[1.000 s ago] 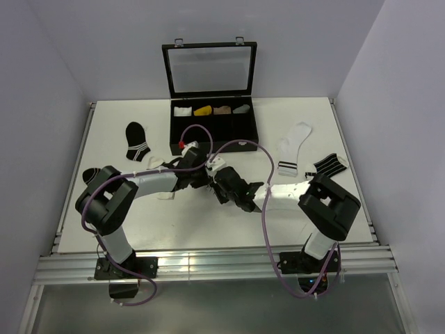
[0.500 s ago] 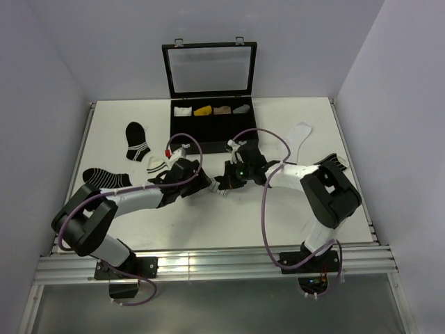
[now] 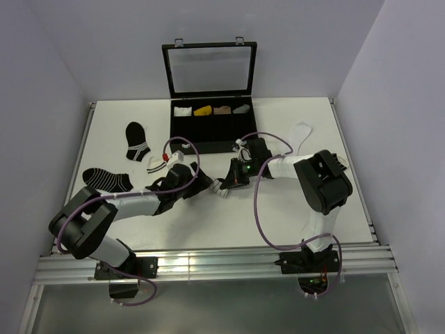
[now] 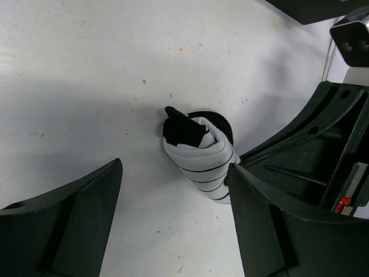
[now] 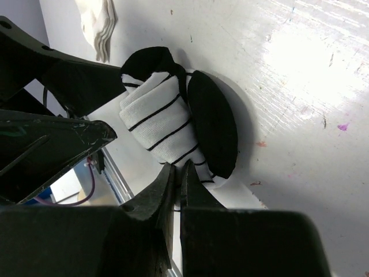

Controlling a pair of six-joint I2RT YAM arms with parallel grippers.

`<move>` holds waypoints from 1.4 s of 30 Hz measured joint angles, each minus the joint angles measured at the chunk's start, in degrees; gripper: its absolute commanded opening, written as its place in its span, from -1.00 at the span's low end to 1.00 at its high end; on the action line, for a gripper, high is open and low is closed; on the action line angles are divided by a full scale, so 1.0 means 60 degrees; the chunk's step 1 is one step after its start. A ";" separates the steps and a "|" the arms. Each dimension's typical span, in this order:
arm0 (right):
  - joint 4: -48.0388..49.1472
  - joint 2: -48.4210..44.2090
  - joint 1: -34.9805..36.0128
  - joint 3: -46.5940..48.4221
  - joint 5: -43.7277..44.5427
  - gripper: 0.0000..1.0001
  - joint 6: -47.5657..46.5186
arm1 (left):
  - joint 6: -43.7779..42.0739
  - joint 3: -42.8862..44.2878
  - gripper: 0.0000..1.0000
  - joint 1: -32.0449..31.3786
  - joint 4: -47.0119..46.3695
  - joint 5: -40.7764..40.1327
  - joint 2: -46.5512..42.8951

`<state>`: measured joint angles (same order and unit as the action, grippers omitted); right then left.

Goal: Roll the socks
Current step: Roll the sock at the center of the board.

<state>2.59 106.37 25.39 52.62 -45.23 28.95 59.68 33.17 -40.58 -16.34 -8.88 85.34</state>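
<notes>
Having opened within the last second, the left gripper (image 4: 173, 173) now stands with its fingers wide apart, and the rolled sock (image 4: 199, 153) lies on the white table (image 4: 86, 69) between them, nearer the right-hand finger. The right gripper (image 5: 177, 173) is closed at the roll's lower end, perhaps nipping its fabric. The bundle is white with thin black lines, with a black tip poking out at one end.

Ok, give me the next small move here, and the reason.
Probably bring the left pincer onto the rolled sock and close it there. Its jaws stand open either side of the roll without touching it, while the right pincer is shut on the roll's end, seemingly holding it alone.
</notes>
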 measured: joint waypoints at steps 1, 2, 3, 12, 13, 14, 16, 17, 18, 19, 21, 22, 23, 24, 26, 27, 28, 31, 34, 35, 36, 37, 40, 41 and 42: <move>-0.0007 0.0000 -0.0007 0.0000 -0.0018 -1.00 0.0004 | 0.0000 -0.0058 0.57 -0.0004 -0.0113 0.0004 0.0007; -0.0018 0.0007 -0.0007 0.0007 -0.0022 -1.00 0.0007 | 0.0000 -0.0080 0.57 -0.0007 -0.0211 0.0007 0.0040; -0.0033 0.0022 -0.0007 0.0029 -0.0036 -1.00 0.0011 | 0.0000 -0.0080 0.55 -0.0011 -0.0328 0.0007 0.0113; -0.0124 0.0171 -0.0007 0.0164 -0.0073 -1.00 0.0029 | 0.0149 0.0226 0.05 -0.0018 -0.1147 0.0058 0.1249; -0.0131 0.0175 -0.0007 0.0171 -0.0055 -0.99 0.0029 | 0.0204 0.0317 -0.05 -0.0018 -0.1191 0.0087 0.1370; -0.0135 0.0175 -0.0007 0.0175 -0.0040 -0.97 0.0026 | 0.0219 0.0415 -0.11 -0.0018 -0.1188 0.0120 0.1523; -0.0142 0.0175 -0.0007 0.0178 0.0007 -0.93 0.0007 | 0.0255 0.0506 -0.31 -0.0022 -0.1239 0.0193 0.1716; -0.0164 0.0175 -0.0007 0.0189 0.0044 -0.89 -0.0007 | 0.0277 0.0565 -0.47 -0.0022 -0.1235 0.0226 0.1774; -0.0193 0.0175 -0.0007 0.0197 0.0076 -0.85 -0.0015 | 0.0295 0.0623 -0.53 -0.0022 -0.1235 0.0244 0.1818; -0.0222 0.0171 -0.0007 0.0215 0.0135 -0.80 -0.0047 | 0.0295 0.0703 -0.59 -0.0022 -0.1224 0.0259 0.1865; -0.0248 0.0135 -0.0007 0.0219 0.0219 -0.56 -0.0080 | 0.0273 0.0849 -0.81 -0.0022 -0.1104 0.0262 0.1923; -0.0277 0.0069 -0.0004 0.0219 0.0328 -0.48 -0.0142 | 0.0266 0.0914 -0.86 -0.0022 -0.1049 0.0266 0.1949; -0.0317 -0.0058 -0.0004 0.0204 0.0495 -0.37 -0.0215 | 0.0255 0.0991 -0.89 -0.0022 -0.0976 0.0270 0.1963; -0.0353 -0.0193 0.0018 0.0171 0.0656 -0.32 -0.0259 | 0.0248 0.1067 -0.92 -0.0026 -0.0882 0.0280 0.1985; -0.0444 -0.0659 0.0080 0.0036 0.1169 -0.17 -0.0459 | 0.0244 0.1173 -0.98 -0.0029 -0.0710 0.0280 0.2000; -0.0510 -0.0918 0.0135 -0.0015 0.1486 -0.14 -0.0557 | 0.0240 0.1213 -0.99 -0.0026 -0.0627 0.0280 0.2000; -0.0543 -0.1235 0.0208 -0.0091 0.1832 -0.13 -0.0688 | 0.0229 0.1260 -0.99 -0.0026 -0.0528 0.0284 0.2000; -0.0641 -0.2353 0.0641 -0.0299 0.3198 -0.12 -0.1177 | 0.0146 0.1461 -0.99 -0.0029 -0.0171 0.0288 0.2000; -0.0594 -0.3173 0.1293 -0.0441 0.4433 -0.13 -0.1723 | 0.0011 0.1632 -0.99 -0.0029 0.0149 0.0306 0.2000; -0.0561 -0.3351 0.1563 -0.0474 0.4812 -0.13 -0.1912 | -0.0044 0.1683 -0.99 -0.0029 0.0240 0.0324 0.2000; -0.0525 -0.3457 0.1821 -0.0495 0.5147 -0.12 -0.2106 | -0.0084 0.1730 -0.99 -0.0029 0.0328 0.0331 0.2000; -0.0492 -0.3497 0.2040 -0.0532 0.5424 -0.11 -0.2288 | -0.0106 0.1767 -0.99 -0.0029 0.0408 0.0339 0.2000; -0.0557 -0.3417 0.2575 -0.0583 0.5982 -0.10 -0.2699 | -0.0182 0.1858 -0.99 -0.0029 0.0572 0.0361 0.2000; -0.0579 -0.3373 0.2663 -0.0583 0.6113 -0.10 -0.2801 | -0.0237 0.1891 -0.99 -0.0029 0.0637 0.0368 0.2000; -0.0572 -0.3308 0.2754 -0.0583 0.6266 -0.10 -0.2911 | -0.0284 0.1934 -0.99 -0.0029 0.0714 0.0386 0.2000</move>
<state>-0.84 86.52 41.91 49.12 -7.64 11.49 57.98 44.77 -40.75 -12.05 -6.57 97.34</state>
